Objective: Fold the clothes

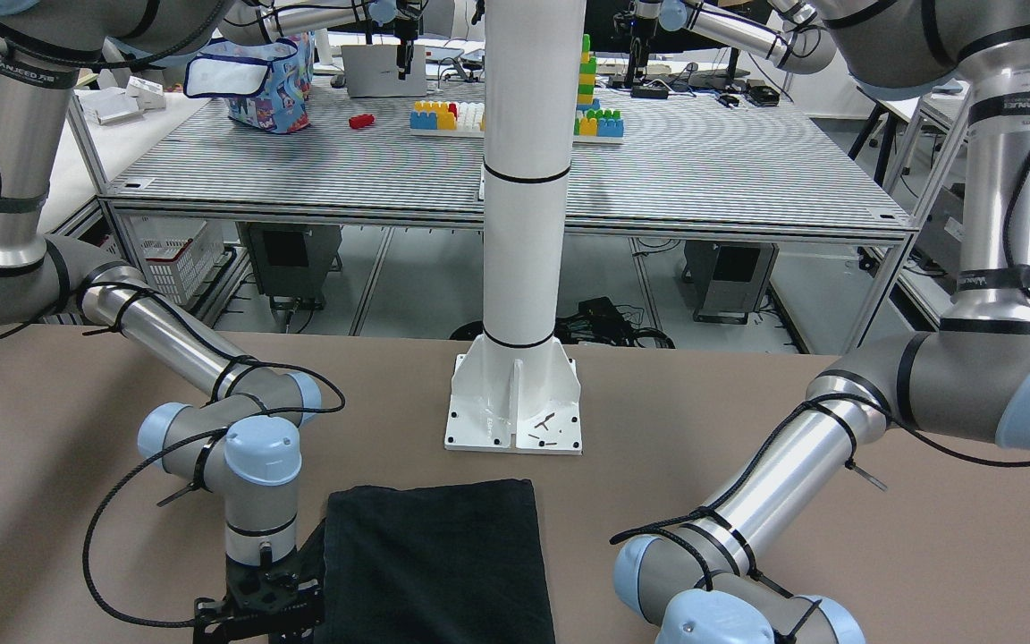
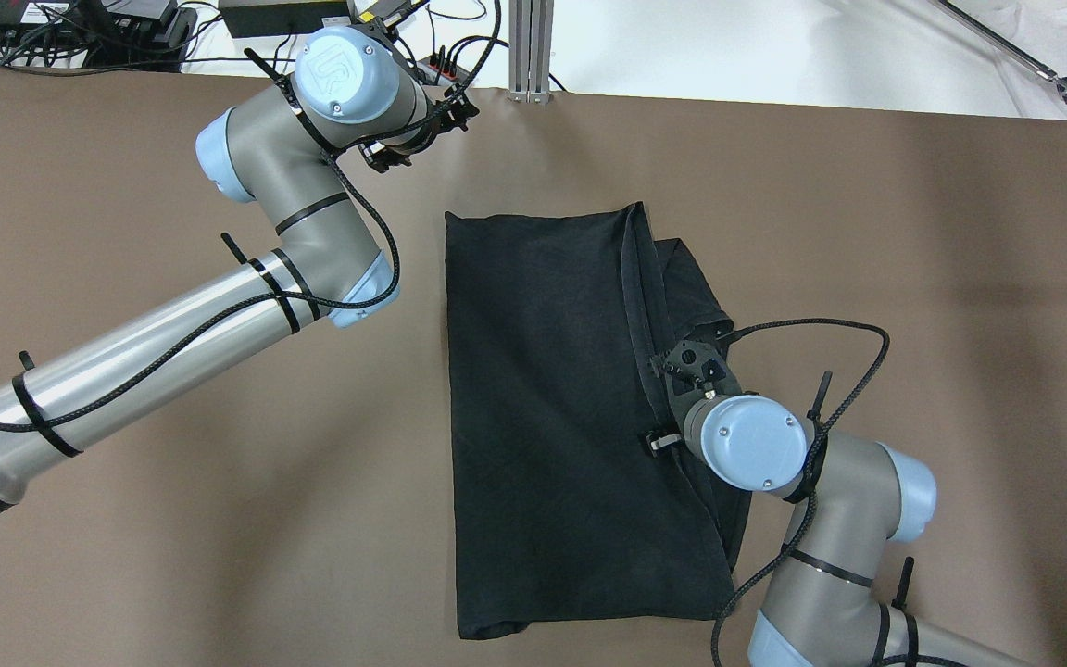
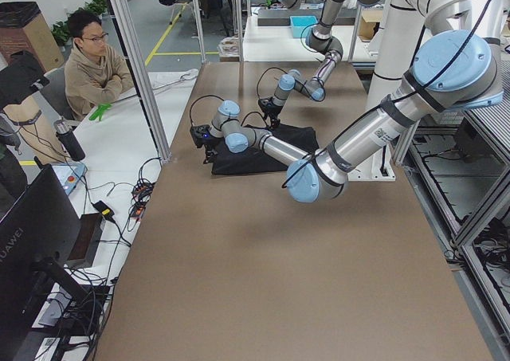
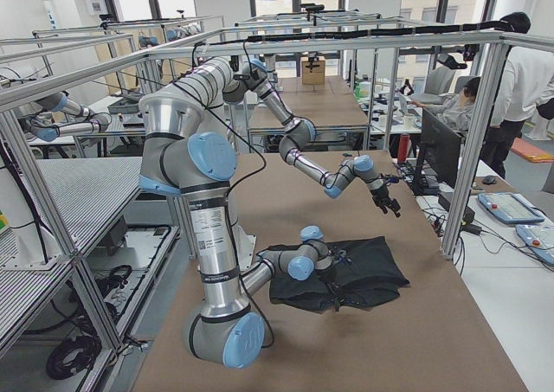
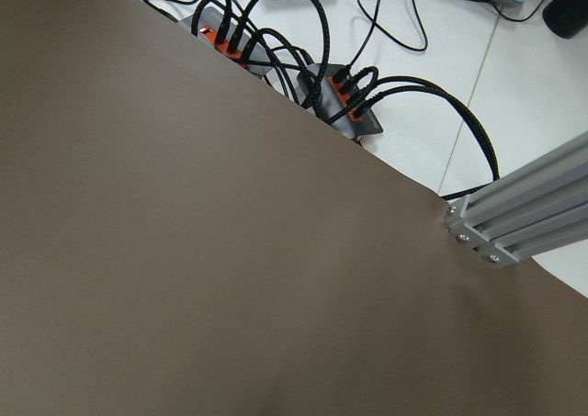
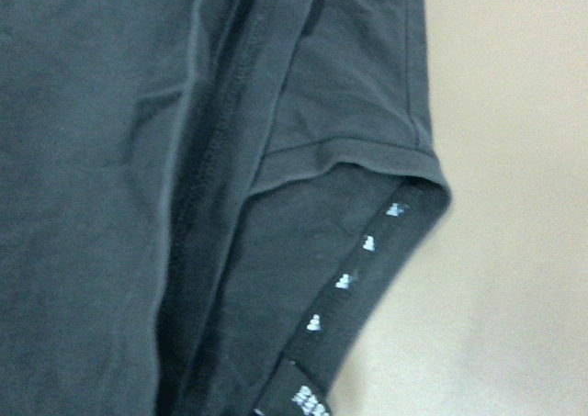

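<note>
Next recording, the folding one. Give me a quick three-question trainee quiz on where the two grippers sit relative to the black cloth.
1. Multiple choice: the right gripper is over which part of the black cloth?
A) its middle
B) the edge where a sleeve sticks out
C) none, it is off the cloth
2. True or false: the left gripper touches the cloth.
3. Fill in: in the front-facing view, the cloth lies just in front of the base of the white ___.

Key: 1 B; 2 false, it is over bare table near the far edge; 3 post.
</note>
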